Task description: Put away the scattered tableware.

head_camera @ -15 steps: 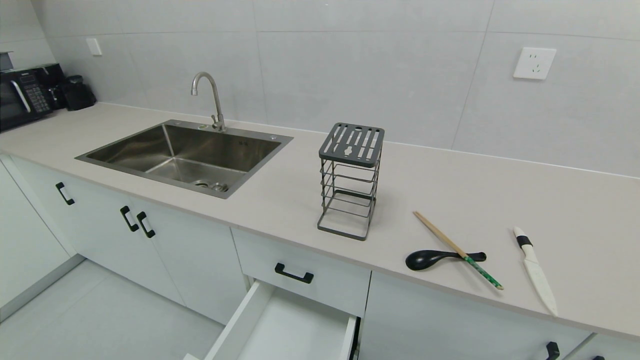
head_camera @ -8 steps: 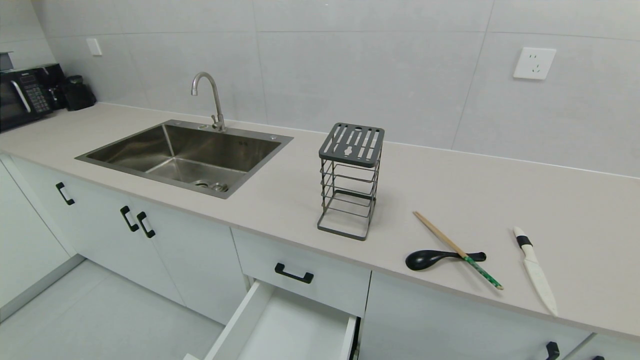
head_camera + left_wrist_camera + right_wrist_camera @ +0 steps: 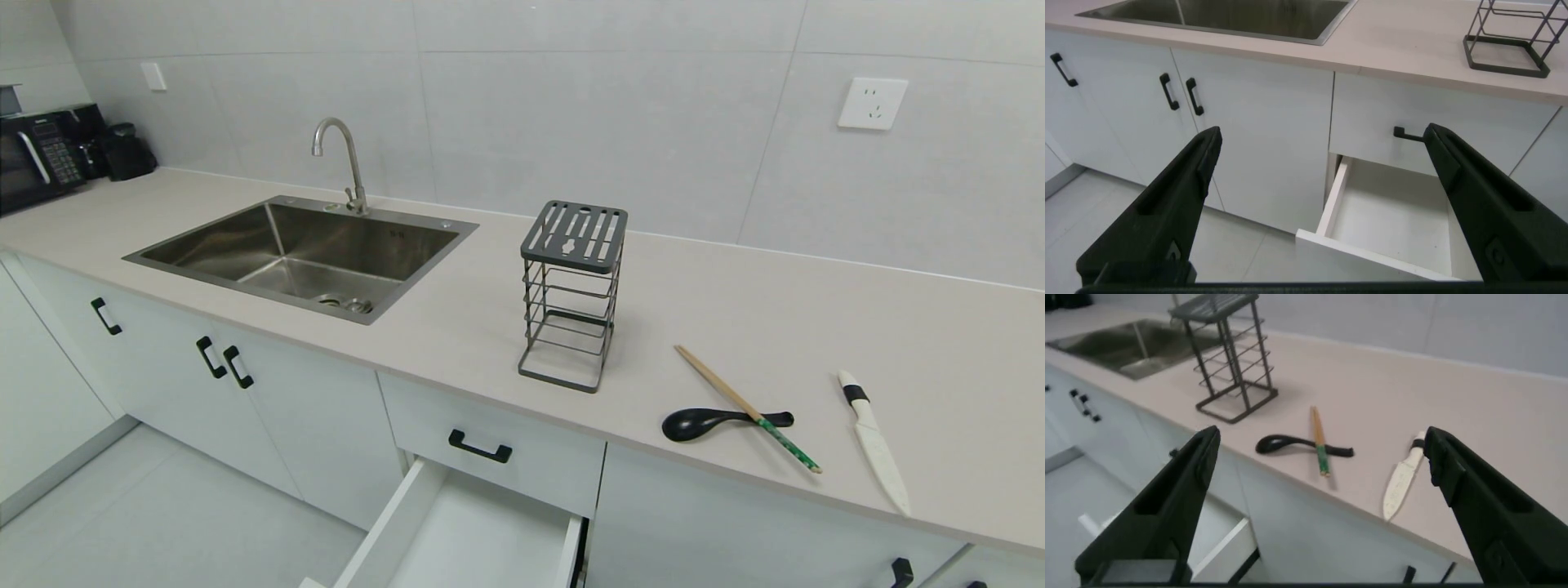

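Lying loose on the worktop (image 3: 735,310) beside the empty rack (image 3: 573,294), chopsticks (image 3: 747,407) across spoon (image 3: 706,422), knife (image 3: 875,441) apart, nothing stowed yet, drawer (image 3: 482,531) open, left end effector (image 3: 1321,135) and right end effector (image 3: 1321,434) spread wide, empty.

- The open drawer (image 3: 465,539) runs off the bottom edge of the head view, so we cannot see its front or most of its floor.
- The microwave (image 3: 33,155) is cut by that view's left edge.
- Where the chopsticks (image 3: 747,407) cross the black spoon (image 3: 710,422), a short stretch of its handle is covered. We cannot tell whether one stick or a close pair lies there.
- In the left wrist view the rack (image 3: 1507,45) is cut by the top edge, and we see just its base.
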Motion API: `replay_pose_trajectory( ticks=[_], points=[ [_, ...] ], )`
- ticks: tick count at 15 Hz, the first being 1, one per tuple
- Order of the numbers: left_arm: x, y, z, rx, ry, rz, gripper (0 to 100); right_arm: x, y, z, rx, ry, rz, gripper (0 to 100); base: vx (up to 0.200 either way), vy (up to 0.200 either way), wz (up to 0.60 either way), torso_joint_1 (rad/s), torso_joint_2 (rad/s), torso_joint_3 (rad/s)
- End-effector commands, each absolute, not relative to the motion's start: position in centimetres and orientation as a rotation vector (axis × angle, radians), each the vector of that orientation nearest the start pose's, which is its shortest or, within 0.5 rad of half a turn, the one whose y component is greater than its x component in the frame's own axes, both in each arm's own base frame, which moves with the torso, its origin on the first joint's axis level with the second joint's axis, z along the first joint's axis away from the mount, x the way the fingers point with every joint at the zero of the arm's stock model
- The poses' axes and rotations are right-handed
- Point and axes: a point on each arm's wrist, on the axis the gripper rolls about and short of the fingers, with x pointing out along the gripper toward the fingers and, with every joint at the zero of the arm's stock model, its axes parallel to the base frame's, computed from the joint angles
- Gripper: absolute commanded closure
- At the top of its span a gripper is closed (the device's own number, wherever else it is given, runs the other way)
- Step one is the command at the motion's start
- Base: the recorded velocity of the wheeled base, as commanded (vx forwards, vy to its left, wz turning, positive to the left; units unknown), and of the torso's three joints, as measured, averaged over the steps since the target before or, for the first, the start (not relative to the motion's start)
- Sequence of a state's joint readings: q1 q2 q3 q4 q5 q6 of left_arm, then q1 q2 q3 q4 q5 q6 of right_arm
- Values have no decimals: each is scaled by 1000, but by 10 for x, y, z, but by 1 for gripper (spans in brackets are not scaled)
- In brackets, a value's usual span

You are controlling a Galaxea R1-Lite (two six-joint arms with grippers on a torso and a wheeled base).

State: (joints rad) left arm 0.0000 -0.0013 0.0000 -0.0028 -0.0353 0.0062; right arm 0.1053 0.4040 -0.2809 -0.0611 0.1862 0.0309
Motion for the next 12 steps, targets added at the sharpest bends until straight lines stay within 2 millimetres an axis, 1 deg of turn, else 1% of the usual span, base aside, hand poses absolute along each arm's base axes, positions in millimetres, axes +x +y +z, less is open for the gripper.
replay_pose_trajectory(
  ticks=[1,2,4,7,9,10,11,12],
  points=[
    [-23,-1,76,6,-3,-35,0,43,12,171,5,242,359,0,0,0,0,0,0,0],
    [-23,-1,76,6,-3,-35,0,47,12,174,-16,252,360,0,0,0,0,0,0,0],
    [-23,-1,76,6,-3,-35,0,63,15,179,-67,297,366,0,0,0,0,0,0,0],
    [-23,-1,76,6,-3,-35,0,86,18,171,-70,417,361,0,0,0,0,0,0,0],
    [-23,-1,76,6,-3,-35,0,105,21,167,-68,456,349,0,0,0,0,0,0,0],
    [-23,-1,76,6,-3,-34,0,111,21,165,-68,466,343,0,0,0,0,0,0,0],
    [-23,-1,76,6,-3,-35,0,125,22,157,-73,510,320,0,0,0,0,0,0,0],
    [-23,-1,76,6,-3,-35,0,131,23,153,-78,538,307,0,0,0,0,0,0,0]
  ],
)
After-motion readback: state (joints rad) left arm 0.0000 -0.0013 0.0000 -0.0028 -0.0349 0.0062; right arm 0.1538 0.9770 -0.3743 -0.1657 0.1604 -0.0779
